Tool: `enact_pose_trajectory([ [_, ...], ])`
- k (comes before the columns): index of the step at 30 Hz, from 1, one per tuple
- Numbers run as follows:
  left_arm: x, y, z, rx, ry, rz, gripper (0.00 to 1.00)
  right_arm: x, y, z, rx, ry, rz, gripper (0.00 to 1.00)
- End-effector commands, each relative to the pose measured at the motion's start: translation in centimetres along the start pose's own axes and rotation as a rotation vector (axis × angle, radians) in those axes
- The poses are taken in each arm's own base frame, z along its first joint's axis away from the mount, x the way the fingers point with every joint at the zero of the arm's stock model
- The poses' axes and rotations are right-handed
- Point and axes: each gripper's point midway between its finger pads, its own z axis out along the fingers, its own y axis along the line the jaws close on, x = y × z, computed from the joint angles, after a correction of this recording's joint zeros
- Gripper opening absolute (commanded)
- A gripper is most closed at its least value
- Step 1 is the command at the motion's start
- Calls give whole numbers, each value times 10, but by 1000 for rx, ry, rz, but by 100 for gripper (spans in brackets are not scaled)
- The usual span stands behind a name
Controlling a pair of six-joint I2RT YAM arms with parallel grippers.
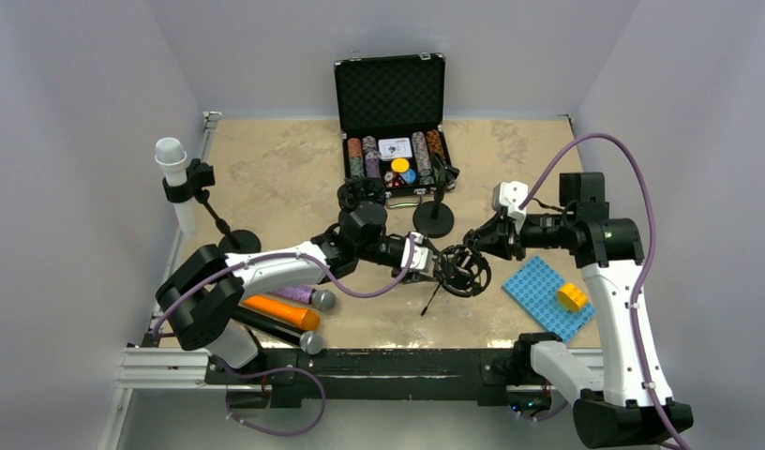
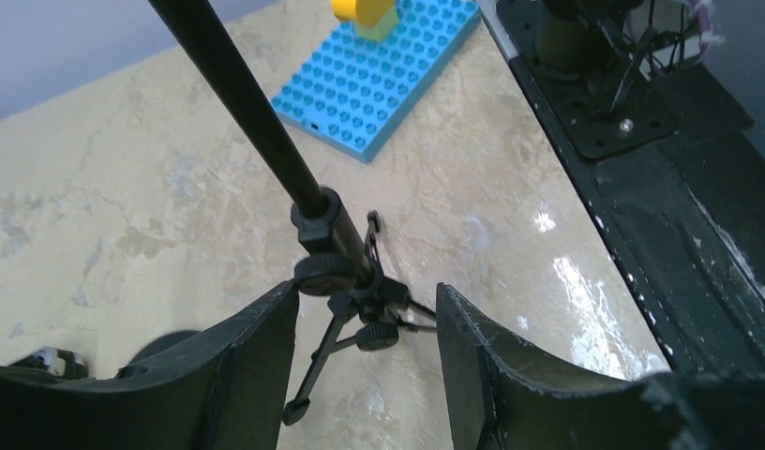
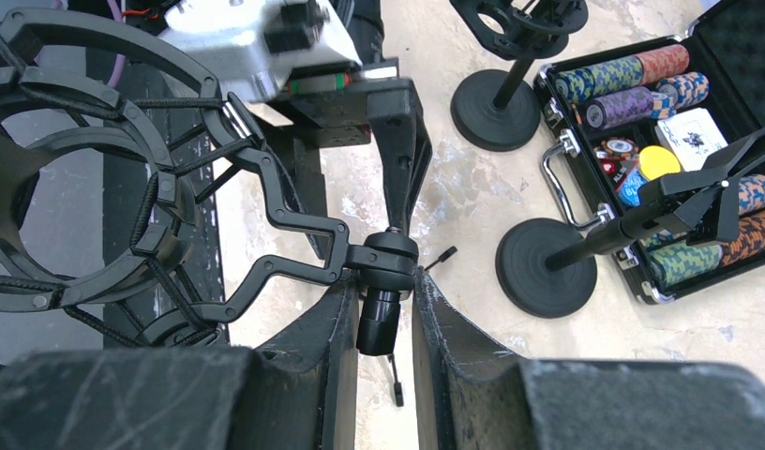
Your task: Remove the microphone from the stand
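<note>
1. At mid-desk point(image 1: 276, 169), both arms meet over a small tripod stand point(image 2: 302, 183) topped by a black shock mount point(image 1: 463, 271).
2. The right pincer point(image 3: 383, 286) is clamped on the tripod stand's neck, just under the swivel knob that carries the shock mount. We see its two fingers pressed close on either side of the stem.
3. The left pincer point(image 2: 367, 291) stands apart, its fingers straddling the hub where the tripod stand's legs join the pole. We cannot tell whether either finger touches it.
4. The white microphone point(image 1: 175, 178) stands upright in a clip stand point(image 1: 240, 241) at the far left edge of the desk, well apart from both pincers.
5. Three more microphones lie side by side on the desk near the left arm's base: a purple microphone point(image 1: 304, 295), an orange microphone point(image 1: 280, 311) and a black microphone point(image 1: 280, 333), the last nearest the front rail.
6. We count four microphones in all, one held upright in a stand and three lying flat.
7. We count four stands: the tripod stand, the clip stand, and two round-base stands point(image 3: 547, 267) point(image 3: 491, 108) just in front of the chip case point(image 1: 390, 94).
8. There is one chip case, lid raised at the back of the desk. One blue baseplate point(image 1: 538, 286) lies beside the right arm, and one yellow brick point(image 1: 573, 296) sits on it.
</note>
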Motion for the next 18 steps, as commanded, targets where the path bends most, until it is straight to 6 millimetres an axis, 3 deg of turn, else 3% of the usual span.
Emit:
enact_pose_trajectory([
  [1, 42, -35, 2, 127, 112, -53, 59, 1, -8, 2, 16, 2, 0, 0],
  [7, 56, -42, -4, 113, 142, -37, 59, 2, -11, 4, 12, 1, 17, 0],
  [13, 40, -48, -27, 75, 150, -28, 58, 4, -15, 5, 14, 3, 20, 0],
  [18, 33, -40, -57, -4, 188, -40, 57, 17, -20, 10, -1, 36, 13, 0],
])
